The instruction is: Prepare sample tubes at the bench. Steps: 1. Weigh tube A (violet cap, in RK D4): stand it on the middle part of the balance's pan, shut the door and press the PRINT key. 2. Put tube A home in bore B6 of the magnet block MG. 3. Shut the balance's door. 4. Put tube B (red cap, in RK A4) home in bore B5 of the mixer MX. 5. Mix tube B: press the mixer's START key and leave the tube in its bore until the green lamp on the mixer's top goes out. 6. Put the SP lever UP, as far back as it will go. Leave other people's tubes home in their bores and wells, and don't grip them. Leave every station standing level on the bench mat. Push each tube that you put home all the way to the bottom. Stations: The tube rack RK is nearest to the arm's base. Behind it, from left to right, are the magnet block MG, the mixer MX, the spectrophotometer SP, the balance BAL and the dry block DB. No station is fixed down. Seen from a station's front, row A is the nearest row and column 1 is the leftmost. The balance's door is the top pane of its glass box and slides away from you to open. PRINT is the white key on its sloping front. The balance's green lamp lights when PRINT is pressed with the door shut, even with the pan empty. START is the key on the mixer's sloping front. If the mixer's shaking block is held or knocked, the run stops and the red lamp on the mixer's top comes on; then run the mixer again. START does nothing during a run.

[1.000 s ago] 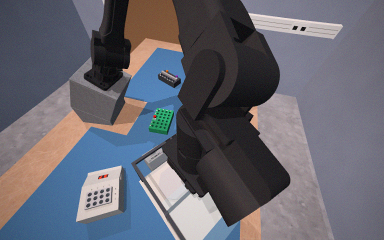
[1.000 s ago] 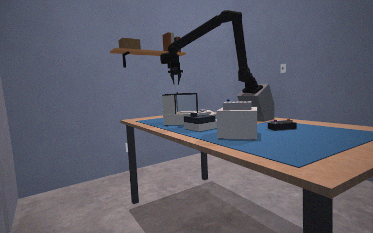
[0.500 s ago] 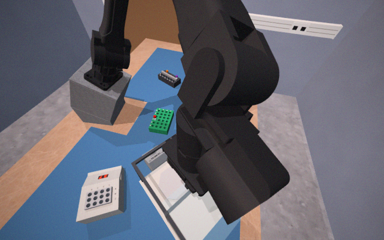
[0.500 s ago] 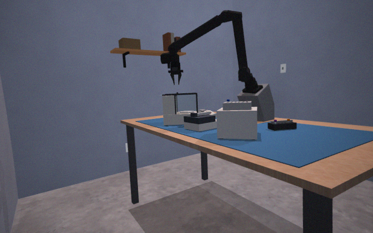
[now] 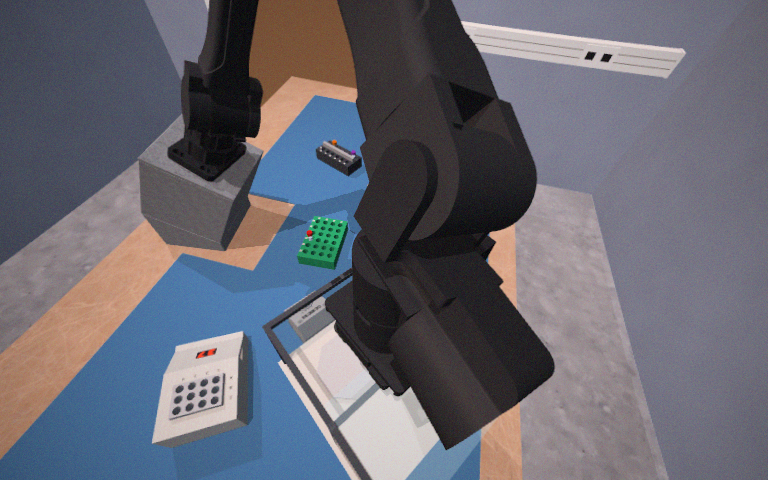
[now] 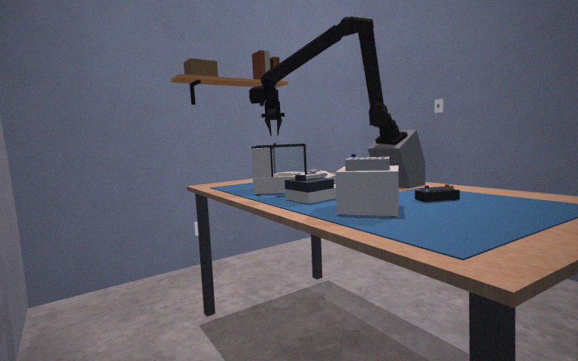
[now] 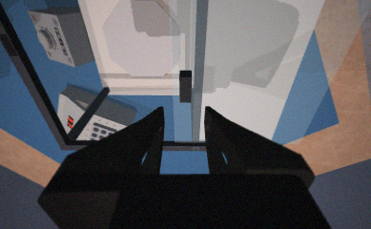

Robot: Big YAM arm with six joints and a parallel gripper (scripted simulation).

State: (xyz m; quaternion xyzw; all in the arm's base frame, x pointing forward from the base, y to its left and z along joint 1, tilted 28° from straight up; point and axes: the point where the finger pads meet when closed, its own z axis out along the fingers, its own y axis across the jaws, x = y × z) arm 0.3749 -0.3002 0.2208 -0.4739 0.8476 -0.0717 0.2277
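My tool [image 5: 370, 356] [image 6: 275, 135] [image 7: 184, 114] points down above the balance [image 5: 333, 423] [image 6: 263, 165] [image 7: 149, 91], low and right of centre in the top view. I would say I am lined up for the door, since its small dark handle [image 6: 275, 144] [image 7: 185, 87] sits just beyond my fingertips near the middle of the wrist view. The clear pane appears slid toward the right of that view, leaving the pan [image 5: 334, 362] [image 7: 139, 43] uncovered; I see no tube on the part of it in sight. The magnet block [image 5: 337, 161] [image 6: 436, 195], upper middle from above, carries a violet cap [image 5: 353, 152] [image 6: 426, 187] at one end, probably tube A in its home bore, which would make shutting the door my present job. The red-capped tube [image 5: 309, 233] stands at the left edge of the green rack [image 5: 317, 261], mid-frame on the counter, presumably waiting its turn for the mixer. As for the tool, its fingers stand partly open, a modest gap between them, gripping nothing and touching nothing I can make out. That narrow spread probably suits pushing the handle sideways; coming down too far could shift the unfixed balance.
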